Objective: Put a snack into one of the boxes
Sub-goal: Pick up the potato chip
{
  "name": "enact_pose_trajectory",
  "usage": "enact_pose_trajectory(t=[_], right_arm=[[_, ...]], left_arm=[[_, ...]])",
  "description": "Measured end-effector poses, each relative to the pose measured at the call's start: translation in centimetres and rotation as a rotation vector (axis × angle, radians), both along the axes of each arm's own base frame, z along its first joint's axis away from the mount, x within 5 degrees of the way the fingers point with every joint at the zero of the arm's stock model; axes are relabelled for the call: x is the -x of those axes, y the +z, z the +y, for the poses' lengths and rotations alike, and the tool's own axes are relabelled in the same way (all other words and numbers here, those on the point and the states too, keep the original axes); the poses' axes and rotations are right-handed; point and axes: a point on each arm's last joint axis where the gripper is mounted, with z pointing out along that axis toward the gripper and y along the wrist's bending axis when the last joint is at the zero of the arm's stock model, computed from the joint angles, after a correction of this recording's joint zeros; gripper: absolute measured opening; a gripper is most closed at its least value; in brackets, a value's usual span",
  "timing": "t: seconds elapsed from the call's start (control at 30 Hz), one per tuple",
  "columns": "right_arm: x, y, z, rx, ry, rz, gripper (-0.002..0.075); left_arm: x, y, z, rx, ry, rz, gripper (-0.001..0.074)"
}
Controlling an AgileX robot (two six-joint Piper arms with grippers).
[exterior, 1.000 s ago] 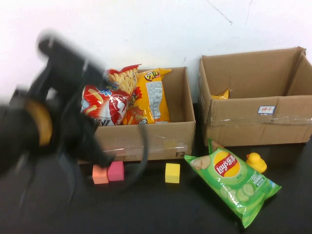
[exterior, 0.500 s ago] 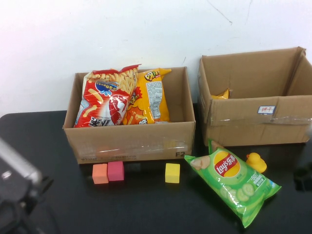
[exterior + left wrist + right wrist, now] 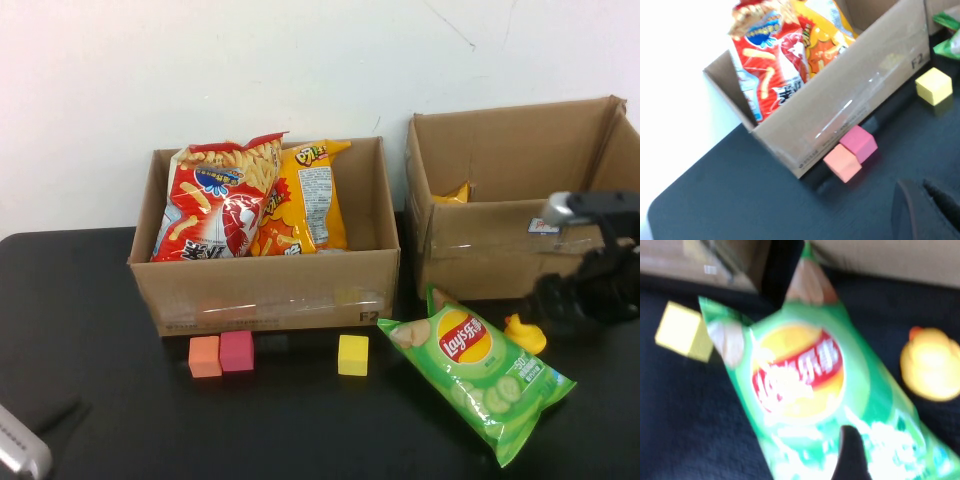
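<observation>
A green Lay's chip bag [image 3: 482, 370] lies flat on the black table in front of the right cardboard box [image 3: 520, 250]. The left cardboard box [image 3: 270, 285] holds a red snack bag [image 3: 215, 205] and an orange snack bag [image 3: 305, 200]. A yellow snack [image 3: 455, 192] peeks out inside the right box. My right gripper [image 3: 565, 295] hangs low before the right box, just right of the green bag [image 3: 805, 385], empty. My left gripper [image 3: 927, 202] is high over the table's near left, well short of the left box [image 3: 850, 100], empty.
An orange block [image 3: 204, 356] and a pink block [image 3: 237, 350] sit before the left box, with a yellow block [image 3: 353, 354] to their right. A yellow rubber duck [image 3: 525, 332] stands beside the green bag, under my right gripper. A white wall stands behind the boxes.
My left arm has pulled back from over the left box, down into the near-left corner. My right arm has come in from the right edge to just above the duck.
</observation>
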Motion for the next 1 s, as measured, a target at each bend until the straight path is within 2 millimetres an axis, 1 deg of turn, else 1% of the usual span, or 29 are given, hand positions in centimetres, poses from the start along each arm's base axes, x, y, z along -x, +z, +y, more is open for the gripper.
enact_pose_trajectory(t=[0.07, 0.13, 0.27, 0.33, 0.43, 0.5, 0.67, 0.83, 1.0], right_arm=[[-1.0, -0.2, 0.6, -0.014, 0.002, -0.002, 0.0467], [-1.6, -0.7, 1.7, -0.009, 0.035, -0.006, 0.0468], [-1.9, -2.2, 4.0, 0.042, 0.153, -0.028, 0.047], [-2.0, -3.0, 4.8, 0.078, 0.202, -0.048, 0.047], [-2.3, -3.9, 5.0, 0.112, 0.207, -0.073, 0.047], [-2.6, -4.0, 5.0, 0.12, 0.207, -0.083, 0.047], [-2.8, -5.0, 5.0, 0.134, 0.211, -0.073, 0.047], [-2.8, -7.1, 5.0, 0.144, 0.215, -0.02, 0.0471], [-2.5, -8.0, 5.4, 0.113, 0.247, 0.056, 0.047]], left_arm=[[0.0, -0.3, -0.1, -0.001, -0.016, -0.016, -0.0001], [0.0, -0.5, -0.2, 0.005, -0.027, -0.026, -0.0001], [-0.1, -0.4, -0.3, 0.003, -0.036, -0.046, -0.0001], [-0.1, -0.3, -0.3, 0.009, -0.033, -0.056, -0.0001], [-0.2, -0.2, -0.3, 0.021, -0.025, -0.066, -0.0001], [-0.2, -0.1, -0.3, 0.027, -0.022, -0.068, -0.0001], [-0.2, -0.1, -0.3, 0.035, -0.019, -0.068, -0.0001], [-0.2, -0.1, -0.3, 0.042, -0.015, -0.067, -0.0001], [-0.2, -0.1, -0.3, 0.048, -0.011, -0.066, -0.0001]])
